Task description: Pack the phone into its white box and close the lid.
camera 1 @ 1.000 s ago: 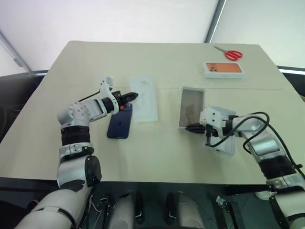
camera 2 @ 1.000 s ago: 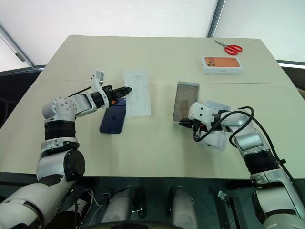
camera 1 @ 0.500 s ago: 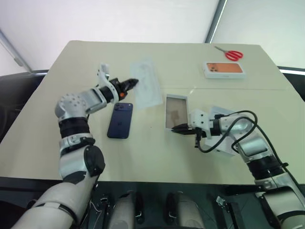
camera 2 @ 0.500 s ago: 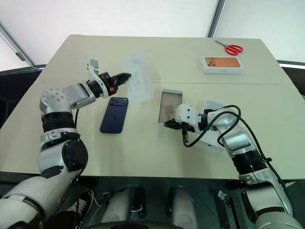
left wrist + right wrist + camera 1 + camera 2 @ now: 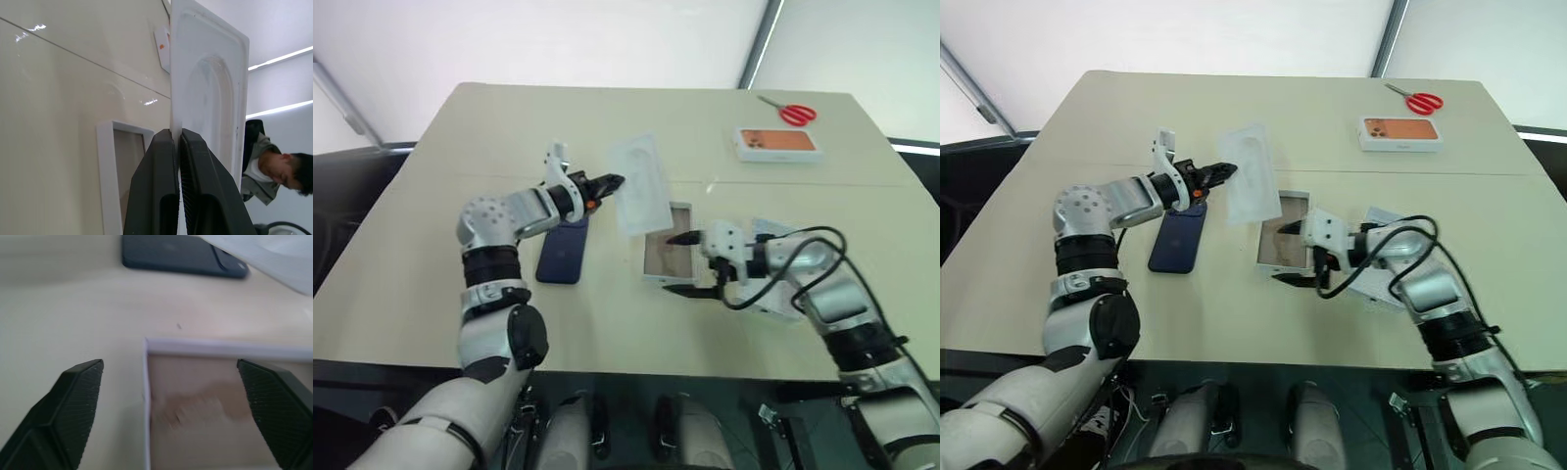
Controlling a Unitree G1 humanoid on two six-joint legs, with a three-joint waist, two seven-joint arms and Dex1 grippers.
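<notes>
The dark navy phone (image 5: 563,250) lies flat on the table, back up. Right of it sits the white box (image 5: 649,257), its brownish floor showing. My right gripper (image 5: 681,264) stands open at the box's right side, one finger over the box's inside, the other just in front of its near wall, holding nothing; the right wrist view looks across the box rim (image 5: 146,396) to the phone (image 5: 181,254). My left gripper (image 5: 609,181) is shut on the edge of a thin white insert (image 5: 641,181), held tilted in the air above the box's far left corner. The lid (image 5: 781,299) lies under my right forearm.
A white box with an orange phone picture (image 5: 775,140) and red scissors (image 5: 793,113) lie at the far right of the table. A person (image 5: 271,169) shows beyond the table in the left wrist view. Bare table spreads in front of the phone and box.
My right gripper has opened and let go of the white box after dragging it left. My left gripper has carried the insert to the right, up over the box's corner.
</notes>
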